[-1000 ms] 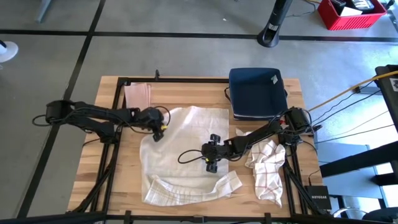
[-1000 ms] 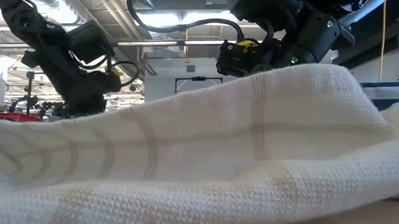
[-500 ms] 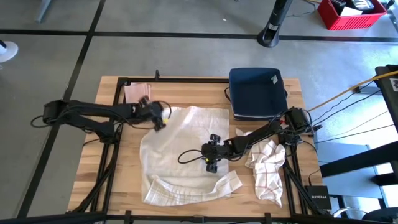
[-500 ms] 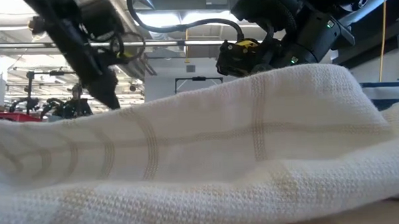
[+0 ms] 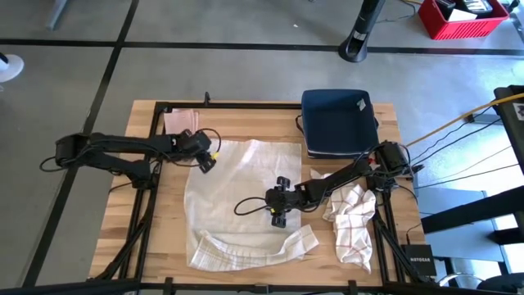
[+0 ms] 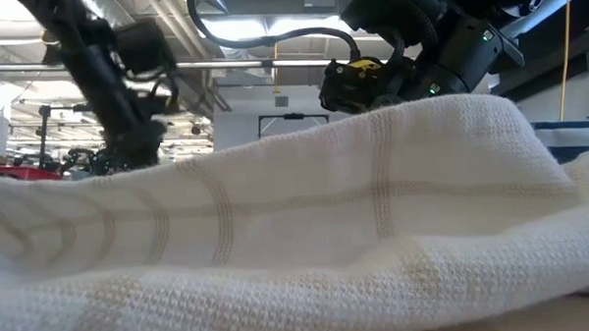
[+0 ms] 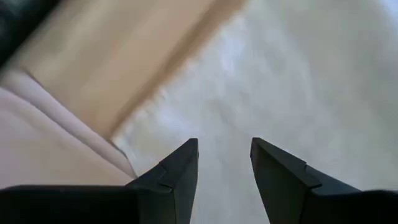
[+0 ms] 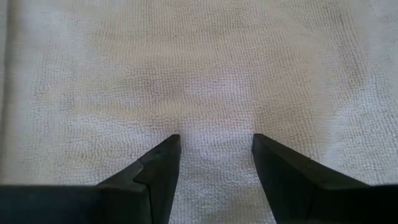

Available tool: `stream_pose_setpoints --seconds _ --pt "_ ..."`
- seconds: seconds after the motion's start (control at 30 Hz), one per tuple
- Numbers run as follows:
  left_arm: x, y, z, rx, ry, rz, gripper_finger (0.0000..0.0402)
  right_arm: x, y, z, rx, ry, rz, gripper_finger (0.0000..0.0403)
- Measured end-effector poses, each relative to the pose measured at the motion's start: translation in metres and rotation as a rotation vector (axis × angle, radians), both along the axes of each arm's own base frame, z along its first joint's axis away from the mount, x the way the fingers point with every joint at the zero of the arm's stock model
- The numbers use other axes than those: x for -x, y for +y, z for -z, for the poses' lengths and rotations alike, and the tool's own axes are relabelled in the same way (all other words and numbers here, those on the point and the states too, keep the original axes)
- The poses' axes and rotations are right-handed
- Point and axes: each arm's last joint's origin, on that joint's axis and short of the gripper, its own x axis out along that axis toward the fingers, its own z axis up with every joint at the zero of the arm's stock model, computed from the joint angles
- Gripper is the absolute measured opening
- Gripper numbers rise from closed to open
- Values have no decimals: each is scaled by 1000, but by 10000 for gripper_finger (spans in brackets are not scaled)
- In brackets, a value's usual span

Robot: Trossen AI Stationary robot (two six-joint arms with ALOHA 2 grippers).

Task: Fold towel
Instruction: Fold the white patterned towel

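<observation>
White towel (image 5: pixel 246 201) spread mid-counter (image 5: pixel 246 119), near edge bunched. Left gripper (image 5: pixel 205 161) now shifted to far-left corner, fingers released (nothing pinched yet), likely lining up a grasp. Right gripper (image 5: pixel 281 202) unmoved mid-towel, fingers parted, empty.

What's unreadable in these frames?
- Low view: white towel fills the foreground and hides the table.
- Left wrist view: motion blur smears the pink cloth.
- High view: the tag on the blue bin is too small to read.
</observation>
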Motion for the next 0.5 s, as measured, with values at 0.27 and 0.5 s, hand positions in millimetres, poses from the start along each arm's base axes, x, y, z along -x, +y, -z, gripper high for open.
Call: stream_pose_setpoints --seconds 0.27,0.5 --pt "14 -2 40 -21 41 -49 140 0 0 0 -1 -1 1 204" --pt "22 14 49 -117 85 -220 140 3 -1 0 9 40 5 204"
